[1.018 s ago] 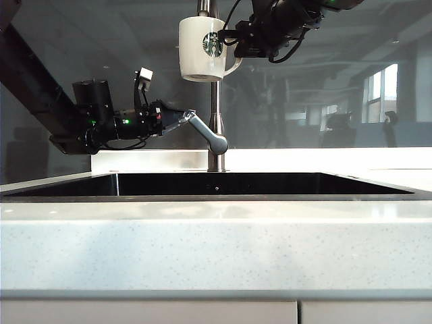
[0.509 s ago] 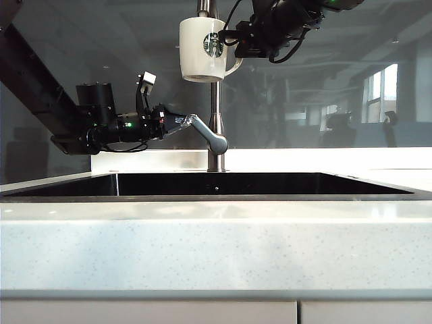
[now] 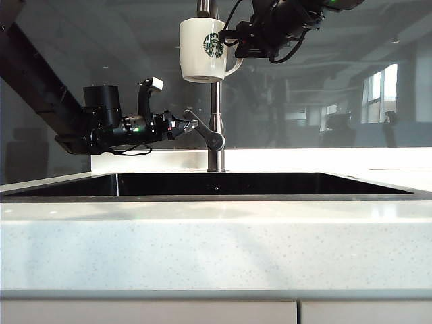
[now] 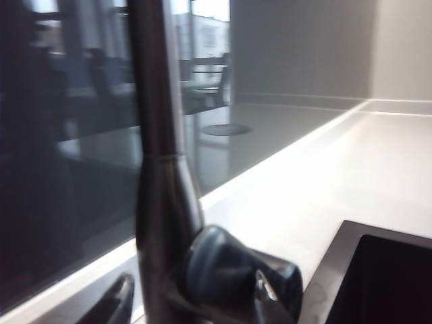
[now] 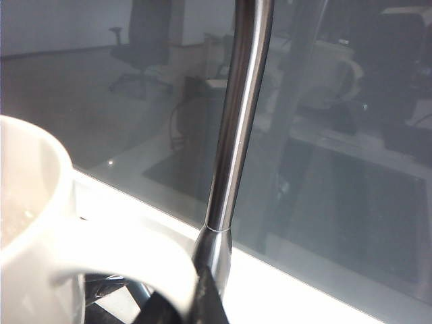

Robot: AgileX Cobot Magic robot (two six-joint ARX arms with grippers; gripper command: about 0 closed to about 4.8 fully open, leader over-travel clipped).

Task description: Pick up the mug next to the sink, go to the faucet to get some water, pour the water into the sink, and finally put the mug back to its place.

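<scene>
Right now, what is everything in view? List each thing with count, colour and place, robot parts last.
mug: one, white with a green round logo, held up in the air in front of the faucet's neck, upright.
faucet: one, brushed steel, behind the sink at the middle; its lever juts toward the left arm.
sink: one, black inside with a thin metal rim, set in the countertop.
countertop: one, speckled white, around the sink.
left gripper: one, black, at the lever, jaws either side of it.
right gripper: one, black, up high, shut on the mug's handle.
</scene>
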